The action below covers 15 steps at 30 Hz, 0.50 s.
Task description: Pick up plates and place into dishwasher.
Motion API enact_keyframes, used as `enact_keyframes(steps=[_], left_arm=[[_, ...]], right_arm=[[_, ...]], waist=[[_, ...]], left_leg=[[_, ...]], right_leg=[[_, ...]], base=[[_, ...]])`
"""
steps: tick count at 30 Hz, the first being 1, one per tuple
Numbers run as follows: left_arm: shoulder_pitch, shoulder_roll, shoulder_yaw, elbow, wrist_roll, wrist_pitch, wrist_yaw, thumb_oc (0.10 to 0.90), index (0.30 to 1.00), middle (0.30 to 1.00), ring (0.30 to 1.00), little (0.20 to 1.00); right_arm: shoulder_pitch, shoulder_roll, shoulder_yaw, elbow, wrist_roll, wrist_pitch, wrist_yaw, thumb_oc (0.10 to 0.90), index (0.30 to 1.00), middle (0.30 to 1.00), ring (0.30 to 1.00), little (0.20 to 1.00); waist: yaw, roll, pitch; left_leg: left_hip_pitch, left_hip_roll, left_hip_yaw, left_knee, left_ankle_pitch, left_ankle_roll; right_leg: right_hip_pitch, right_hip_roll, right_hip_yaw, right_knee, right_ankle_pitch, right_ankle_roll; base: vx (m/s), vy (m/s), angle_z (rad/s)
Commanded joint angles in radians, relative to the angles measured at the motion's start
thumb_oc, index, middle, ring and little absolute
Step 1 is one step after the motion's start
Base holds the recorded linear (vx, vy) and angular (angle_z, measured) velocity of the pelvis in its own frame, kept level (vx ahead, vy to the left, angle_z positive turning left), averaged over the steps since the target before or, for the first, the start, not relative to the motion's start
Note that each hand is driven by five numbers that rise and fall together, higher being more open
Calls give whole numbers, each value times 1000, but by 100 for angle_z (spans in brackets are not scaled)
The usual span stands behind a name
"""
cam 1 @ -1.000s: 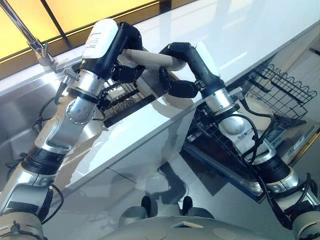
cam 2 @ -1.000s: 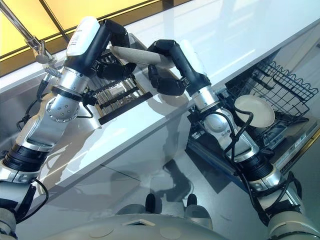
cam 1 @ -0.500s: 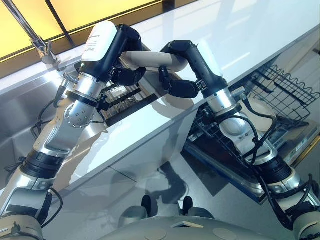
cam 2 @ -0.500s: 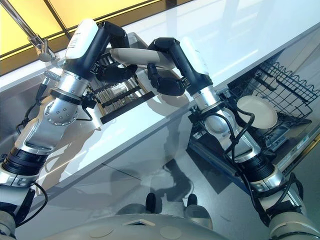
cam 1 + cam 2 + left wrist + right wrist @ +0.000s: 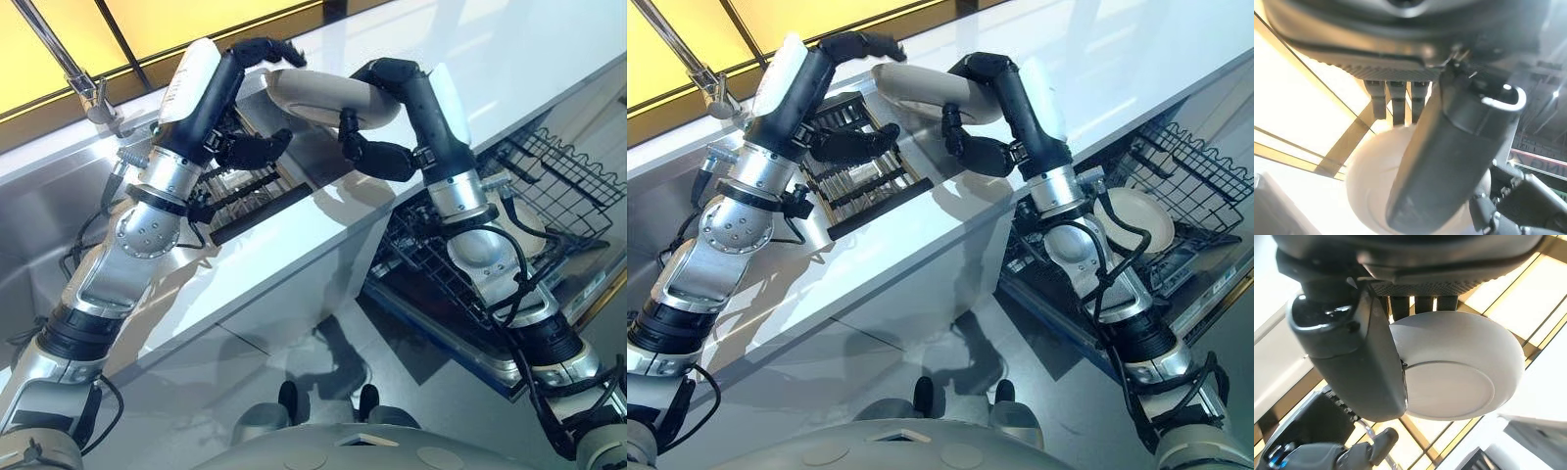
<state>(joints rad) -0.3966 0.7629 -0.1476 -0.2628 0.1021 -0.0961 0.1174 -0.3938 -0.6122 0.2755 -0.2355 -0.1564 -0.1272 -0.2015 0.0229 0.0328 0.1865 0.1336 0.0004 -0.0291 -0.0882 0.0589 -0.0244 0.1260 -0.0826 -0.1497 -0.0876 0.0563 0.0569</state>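
A pale beige plate hangs above the white counter. My right hand is shut on it, fingers curled over its far rim and thumb below. In the right wrist view the plate sits pinched between thumb and fingers. My left hand is open at the plate's left edge, fingers arched above and thumb spread low; whether it touches the plate I cannot tell. The left wrist view has the plate past straight fingers. A second plate stands in the dishwasher's lower rack.
A black dish rack sits in the sink under my left hand. A steel sink and faucet are at the left. The open dishwasher's wire racks stick out at the right, below the counter edge.
The plate has risen and moved right. My left hand has let go and spread open, so the plate is now in my right hand alone.
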Motion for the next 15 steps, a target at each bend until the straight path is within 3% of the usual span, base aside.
enact_keyframes(steps=[1,10,15], left_arm=[[-3,33,122,-12,-86,-23,61,800,900,900,900,900],[78,-11,196,60,-97,-26,137,800,900,900,900,900],[157,-21,234,88,-103,-32,149,800,900,900,900,900]], right_arm=[[-37,-9,-67,-58,30,-68,-66,100,300,300,300,200],[19,-17,-122,-19,-19,-76,-93,100,300,300,300,200],[88,-49,-232,3,-59,-100,-221,100,300,300,300,200]], waist=[[1,-24,-144],[3,-27,-148],[-5,-28,-144]], left_leg=[[-28,-82,65,2,-62,25],[-31,-84,58,2,-62,28],[-25,-82,60,3,-67,32]], right_leg=[[-46,21,-2,91,-58,59],[-47,20,1,86,-56,56],[-45,23,10,86,-57,56]], base=[[0,0,0],[0,0,0],[0,0,0]])
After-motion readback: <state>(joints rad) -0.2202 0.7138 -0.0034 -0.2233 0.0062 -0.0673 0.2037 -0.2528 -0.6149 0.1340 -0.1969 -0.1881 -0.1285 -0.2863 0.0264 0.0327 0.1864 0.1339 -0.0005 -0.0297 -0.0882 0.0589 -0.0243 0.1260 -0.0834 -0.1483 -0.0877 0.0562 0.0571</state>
